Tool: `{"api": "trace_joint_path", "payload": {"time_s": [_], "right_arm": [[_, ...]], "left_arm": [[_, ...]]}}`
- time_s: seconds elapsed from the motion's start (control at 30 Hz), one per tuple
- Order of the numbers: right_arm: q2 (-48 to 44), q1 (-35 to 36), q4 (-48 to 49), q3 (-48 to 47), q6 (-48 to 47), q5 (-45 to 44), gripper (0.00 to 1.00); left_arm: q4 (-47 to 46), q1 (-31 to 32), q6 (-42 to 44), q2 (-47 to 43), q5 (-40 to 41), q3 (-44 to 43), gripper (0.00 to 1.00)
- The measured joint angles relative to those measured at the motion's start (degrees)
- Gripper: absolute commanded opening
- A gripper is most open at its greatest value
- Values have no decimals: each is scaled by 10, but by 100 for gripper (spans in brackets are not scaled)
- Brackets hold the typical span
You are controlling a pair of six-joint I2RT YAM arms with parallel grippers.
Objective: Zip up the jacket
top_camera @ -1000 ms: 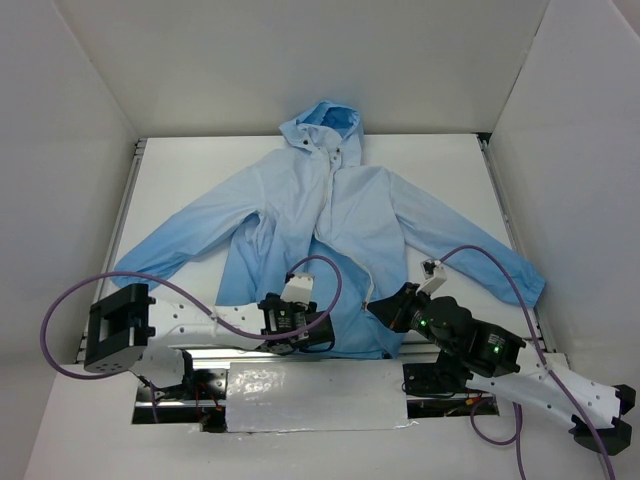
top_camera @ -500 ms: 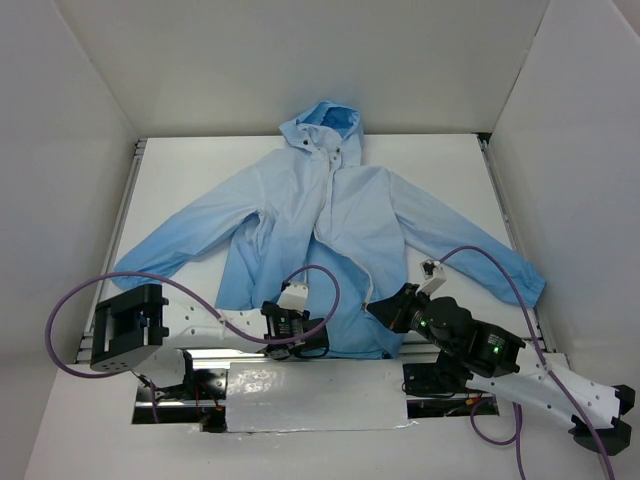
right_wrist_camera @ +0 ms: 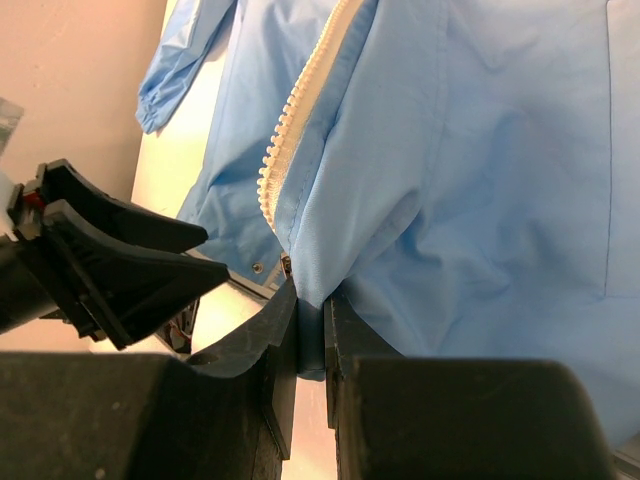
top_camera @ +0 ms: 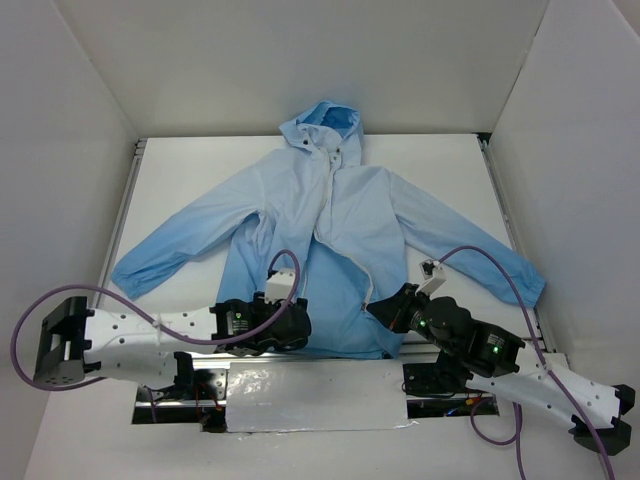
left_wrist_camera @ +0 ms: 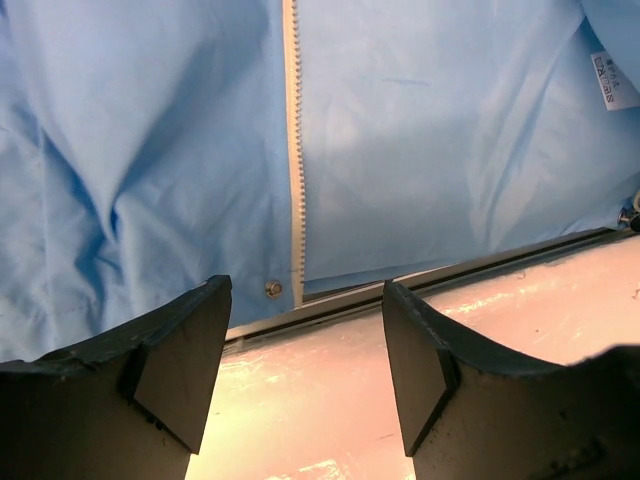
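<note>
Right wrist: my right end effector [right_wrist_camera: 310,300] pinches the jacket [right_wrist_camera: 480,150] hem beside the zipper [right_wrist_camera: 300,110] (left end effector [left_wrist_camera: 305,300] gapes, empty); next, mate the zipper ends.

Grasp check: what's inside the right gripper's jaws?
A fold of the light sky-blue thin-fabric jacket, its bottom edge beside the white zipper teeth, is pinched in the right gripper. Whether the zipper's end is clamped is hidden inside the pinch.

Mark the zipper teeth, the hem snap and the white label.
zipper teeth [left_wrist_camera: 293,150]: left wrist view, middle of the strip.
hem snap [left_wrist_camera: 272,289]: left wrist view, its round face.
white label [left_wrist_camera: 607,80]: left wrist view, its printed middle.
</note>
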State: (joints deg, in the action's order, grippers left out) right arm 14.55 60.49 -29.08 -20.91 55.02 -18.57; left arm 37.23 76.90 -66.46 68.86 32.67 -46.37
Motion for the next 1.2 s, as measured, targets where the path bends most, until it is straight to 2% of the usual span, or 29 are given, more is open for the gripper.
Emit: {"api": "trace_joint_path", "payload": {"time_s": [0.27, 0.53, 0.97, 1.07, 1.2], "right_arm": [[8, 0, 4, 0, 0, 2, 0], [18, 0, 7, 0, 0, 5, 0], [21, 0, 10, 0, 0, 11, 0], [21, 0, 11, 0, 0, 13, 0], [20, 0, 11, 0, 0, 14, 0]], "left_arm": [[2, 0, 5, -19, 12, 32, 73], [-3, 0, 4, 47, 19, 34, 72], [-71, -1, 3, 102, 7, 85, 70], [-82, -1, 3, 107, 5, 87, 65], [-102, -1, 10, 108, 1, 90, 46]]}}
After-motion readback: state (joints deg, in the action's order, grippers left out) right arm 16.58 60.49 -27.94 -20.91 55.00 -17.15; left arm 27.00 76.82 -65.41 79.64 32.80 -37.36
